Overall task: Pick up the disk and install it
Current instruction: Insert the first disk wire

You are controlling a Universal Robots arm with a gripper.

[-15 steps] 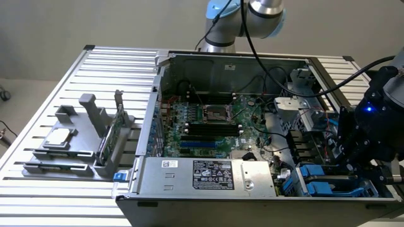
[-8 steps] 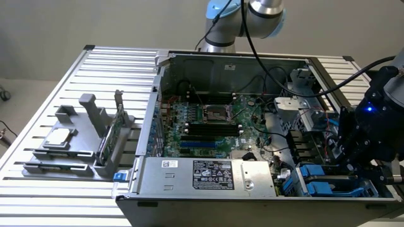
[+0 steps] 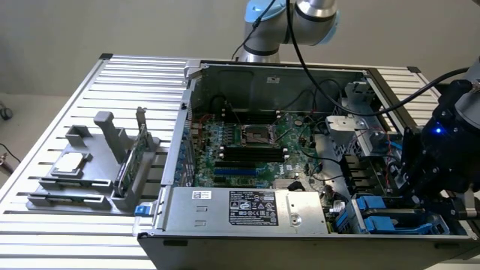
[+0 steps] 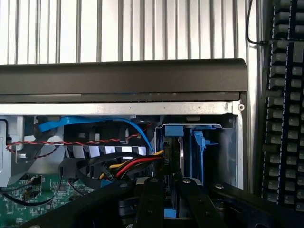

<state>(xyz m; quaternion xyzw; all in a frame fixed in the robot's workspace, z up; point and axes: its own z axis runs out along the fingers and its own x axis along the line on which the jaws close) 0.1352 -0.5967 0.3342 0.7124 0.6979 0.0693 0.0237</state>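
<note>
Currently the black two-fingered gripper (image 4: pixel 166 190) hangs over the open black computer case (image 3: pixel 225 236), at its drive-bay corner. In the wrist view, its narrowly set fingers (image 4: pixel 151 199) clamp the black cable plug at the silver-grey disk in its bright blue plastic carrier (image 4: pixel 172 137), standing on edge in the bay directly below. From the exterior view, the gripper (image 3: pixel 442 197) hides that grasp; blue carriers (image 3: pixel 375 216) sit just beside it.

Plain beige wall (image 3: pixel 90 28) behind; slatted metal table (image 3: pixel 67 236); black keyboard (image 4: pixel 285 118) on table edge.
</note>
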